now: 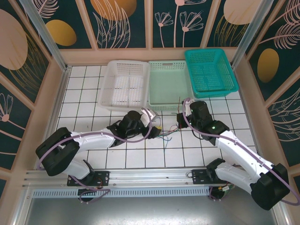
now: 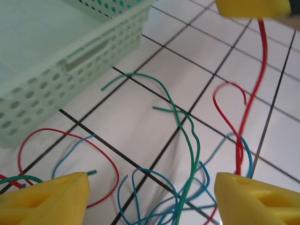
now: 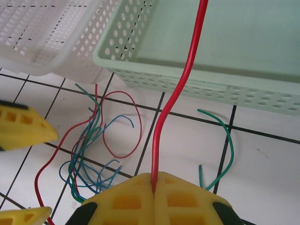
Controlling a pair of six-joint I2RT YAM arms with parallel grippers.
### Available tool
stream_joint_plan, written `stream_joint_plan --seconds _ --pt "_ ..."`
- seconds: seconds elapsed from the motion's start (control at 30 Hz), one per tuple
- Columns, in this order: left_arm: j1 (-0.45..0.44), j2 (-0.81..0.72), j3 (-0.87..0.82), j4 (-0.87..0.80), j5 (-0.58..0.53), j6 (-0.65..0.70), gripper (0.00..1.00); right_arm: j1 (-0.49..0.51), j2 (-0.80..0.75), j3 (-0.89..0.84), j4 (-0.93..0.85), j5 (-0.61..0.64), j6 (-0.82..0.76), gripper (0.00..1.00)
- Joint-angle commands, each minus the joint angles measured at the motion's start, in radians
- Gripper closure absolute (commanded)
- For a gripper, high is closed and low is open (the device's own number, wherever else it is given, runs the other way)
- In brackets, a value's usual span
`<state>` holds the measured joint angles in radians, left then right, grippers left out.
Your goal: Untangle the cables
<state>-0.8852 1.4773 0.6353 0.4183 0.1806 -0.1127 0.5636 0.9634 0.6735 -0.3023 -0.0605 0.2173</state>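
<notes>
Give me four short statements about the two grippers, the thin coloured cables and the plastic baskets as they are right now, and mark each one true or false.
1. The right gripper is shut on a thin red cable. True.
2. The left gripper is clamped on a green cable. False: its fingers stand apart above the tangle, holding nothing.
3. In the top view, the teal plastic basket stands right of the pale green plastic basket. True.
4. The tangle of red, green and blue cables lies inside that teal basket. False: it lies on the white tiled table, in front of the baskets.
</notes>
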Motion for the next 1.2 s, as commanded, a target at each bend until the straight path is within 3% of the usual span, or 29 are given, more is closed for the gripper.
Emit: stream_joint_plan --seconds 0.0,0.13,0.5,0.93,1.17 --pt "-0.01 0.002 0.022 -0.058 0.019 0.047 0.37 -0.011 -0.018 0.02 0.027 -0.012 -0.001 1.0" --pt "-0.01 -0.022 -0.001 -0.075 0.016 0.05 0.47 -0.077 -0.021 -0.004 0.045 -0.051 0.027 1.0" --pt "-0.012 -0.022 0.009 -0.161 0.052 0.109 0.47 -0.131 -0.037 -0.038 0.083 -0.154 0.037 1.0" --pt "-0.037 0.023 0.071 -0.216 -0.013 0.216 0.33 -0.148 -0.036 -0.06 0.116 -0.252 0.02 1.0" --pt "-0.055 0.037 0.103 -0.219 -0.031 0.268 0.33 -0.147 -0.03 -0.065 0.122 -0.302 0.004 1.0"
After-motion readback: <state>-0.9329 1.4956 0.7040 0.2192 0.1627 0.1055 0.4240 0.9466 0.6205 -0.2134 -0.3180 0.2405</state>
